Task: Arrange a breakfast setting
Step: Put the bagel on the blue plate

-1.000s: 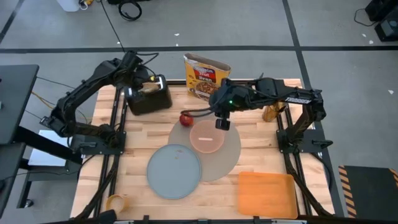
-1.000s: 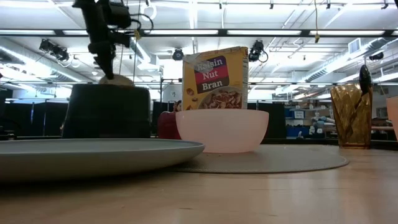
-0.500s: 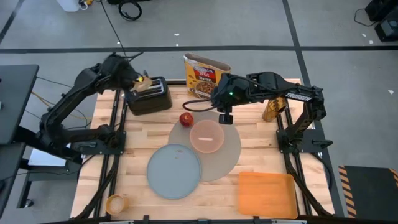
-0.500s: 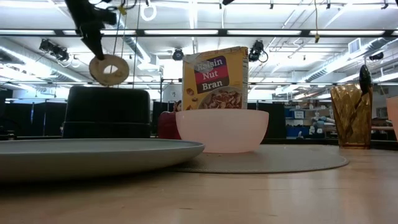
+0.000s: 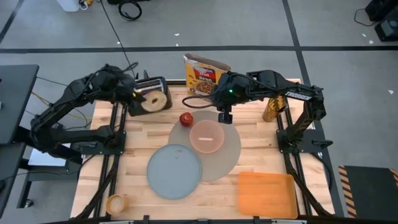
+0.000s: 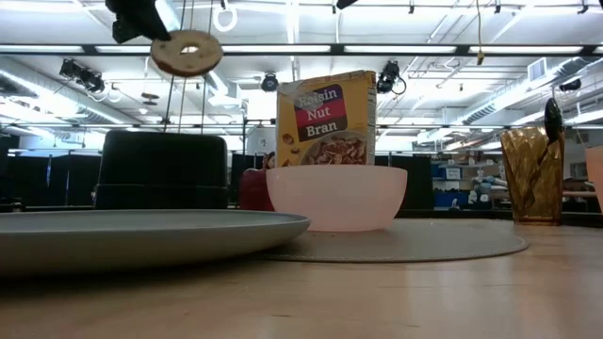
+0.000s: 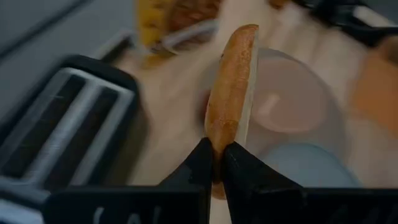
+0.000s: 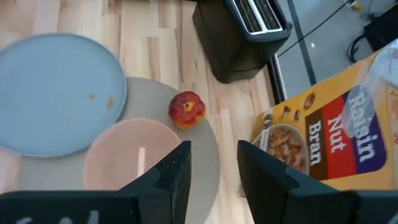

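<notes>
My left gripper (image 5: pixel 143 98) is shut on a bagel half (image 5: pixel 155 100), high above the black toaster (image 5: pixel 149 104) at the table's far left; the low view shows the bagel half (image 6: pixel 187 54) well over the toaster (image 6: pixel 162 169). My right gripper (image 5: pixel 224 116) is open and empty, hovering at the far rim of the pink bowl (image 5: pixel 206 136). The bowl stands on the taupe mat (image 5: pixel 229 152). The red apple (image 5: pixel 186 119) lies at the mat's far left edge. The grey plate (image 5: pixel 174 171) overlaps the mat's left side. The orange cup (image 5: pixel 115 203) stands at the near left corner. My left gripper pinches the bagel half at its rim (image 7: pixel 216 135) between the two fingers (image 7: pixel 200 155), one on each flat face. The bagel half sticks out beyond the fingertips, tilted, lifted clear above the toaster.
A Raisin Nut Bran box (image 5: pixel 204 74) stands at the far edge behind the apple. An amber glass (image 5: pixel 270 109) with a utensil in it stands at the far right. A flat orange board (image 5: pixel 267 194) lies at the near right.
My left gripper has risen from the toaster's slot with the bagel half, which is now lifted clear and has tipped from upright toward flat. My right gripper has drawn back a little from over the bowl toward the table's far edge.
</notes>
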`<state>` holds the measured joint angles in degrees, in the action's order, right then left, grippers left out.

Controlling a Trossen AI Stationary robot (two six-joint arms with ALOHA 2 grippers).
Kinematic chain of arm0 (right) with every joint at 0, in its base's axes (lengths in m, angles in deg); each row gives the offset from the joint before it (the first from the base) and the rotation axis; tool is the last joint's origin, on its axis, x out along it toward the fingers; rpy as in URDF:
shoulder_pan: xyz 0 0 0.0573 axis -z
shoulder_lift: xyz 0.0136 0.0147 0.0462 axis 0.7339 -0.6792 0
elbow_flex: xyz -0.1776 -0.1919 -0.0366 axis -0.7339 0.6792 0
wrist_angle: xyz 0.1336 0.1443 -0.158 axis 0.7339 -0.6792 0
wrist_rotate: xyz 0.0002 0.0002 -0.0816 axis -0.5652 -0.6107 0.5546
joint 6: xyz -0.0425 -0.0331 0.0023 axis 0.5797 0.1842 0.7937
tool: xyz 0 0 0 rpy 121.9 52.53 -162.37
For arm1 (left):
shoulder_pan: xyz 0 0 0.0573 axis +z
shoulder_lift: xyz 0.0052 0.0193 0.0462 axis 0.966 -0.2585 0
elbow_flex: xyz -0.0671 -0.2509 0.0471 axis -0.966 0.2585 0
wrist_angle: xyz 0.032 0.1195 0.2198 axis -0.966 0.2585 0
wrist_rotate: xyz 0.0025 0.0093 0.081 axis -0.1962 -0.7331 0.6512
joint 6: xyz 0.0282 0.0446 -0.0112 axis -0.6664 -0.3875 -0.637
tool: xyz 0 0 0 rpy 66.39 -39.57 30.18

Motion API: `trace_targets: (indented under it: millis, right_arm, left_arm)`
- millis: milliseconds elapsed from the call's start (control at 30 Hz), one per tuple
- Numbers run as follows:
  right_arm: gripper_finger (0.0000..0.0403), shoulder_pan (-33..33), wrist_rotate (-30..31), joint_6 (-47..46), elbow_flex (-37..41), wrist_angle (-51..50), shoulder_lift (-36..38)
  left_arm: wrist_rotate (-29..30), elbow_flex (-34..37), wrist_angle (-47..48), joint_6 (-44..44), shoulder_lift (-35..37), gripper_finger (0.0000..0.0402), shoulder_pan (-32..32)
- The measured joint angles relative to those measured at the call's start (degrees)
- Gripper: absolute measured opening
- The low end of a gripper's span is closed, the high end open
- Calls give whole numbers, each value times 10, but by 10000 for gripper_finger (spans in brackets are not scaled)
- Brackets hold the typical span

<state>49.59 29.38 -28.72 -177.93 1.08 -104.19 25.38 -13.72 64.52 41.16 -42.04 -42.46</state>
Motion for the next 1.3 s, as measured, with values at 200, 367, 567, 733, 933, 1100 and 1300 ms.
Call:
trace_targets:
  millis: [200,367,567,733,933,1100,1300]
  right_arm:
    - [137,-21,-20,-85,15,-3,0]
    - [137,-69,-21,-165,57,24,0]
    - [137,-142,-21,-275,109,104,0]
    - [137,-221,-8,-370,170,259,0]
    - [136,-304,30,-435,273,426,-2]
    - [136,-337,68,-483,345,482,-2]
    - [136,-349,82,-490,385,548,-2]
  left_arm:
    - [-1,0,-18,71,-13,29,-128]
    - [20,0,-33,121,-32,29,-239]
    - [88,0,-34,202,-74,29,-390]
    - [144,0,-43,272,-133,29,-517]
    - [166,0,-93,318,-222,29,-625]
    - [168,0,-122,346,-298,29,-667]
    - [128,0,-131,358,-379,29,-685]
